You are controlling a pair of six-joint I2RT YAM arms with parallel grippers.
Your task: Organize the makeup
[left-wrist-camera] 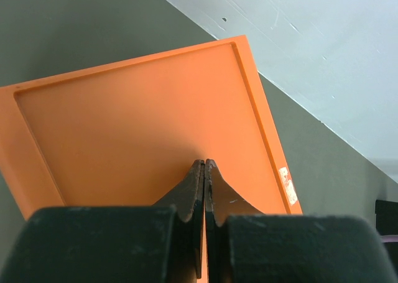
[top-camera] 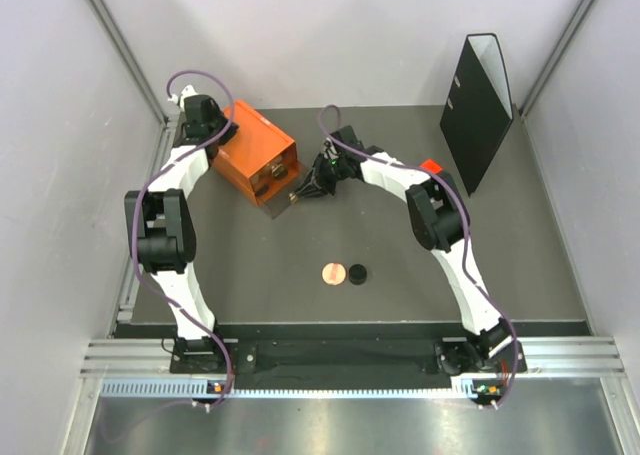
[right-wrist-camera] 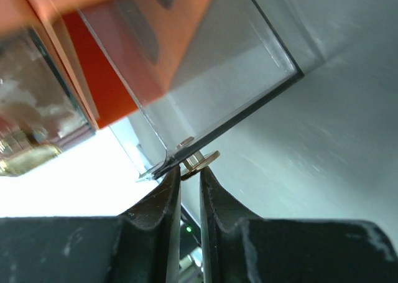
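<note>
Closest to the lens, our right tool [right-wrist-camera: 189, 171] is pinched shut on the small knob [right-wrist-camera: 198, 160] at the front of the clear drawer [right-wrist-camera: 211, 78], holding it only at the very fingertips. The drawer stands partly out of the orange drawer box [left-wrist-camera: 143, 127]. Our left tool [left-wrist-camera: 204, 163] has its fingers pressed together, gripping nothing, with the tips resting on the box's flat top.

The makeup we can identify, the round pink disc [top-camera: 333, 273] and the small black disc [top-camera: 357, 273], lies just beside each other on the worktop [top-camera: 480, 265], well apart from the box on its near side, towards our bases. A gold knob sticks out from the front of the box's other, closed drawer.

We judge that the step in hand is drawing the drawer open to receive the discs. To do it well, we should pull straight along the drawer's own line, out of the box, without lifting or twisting, since so shallow a hold could slip off the knob. Our left tool should bear straight down so the box does not slide after the drawer. We should stop once the drawer's opening stands clear of the box's front edge, not draw it right out.
</note>
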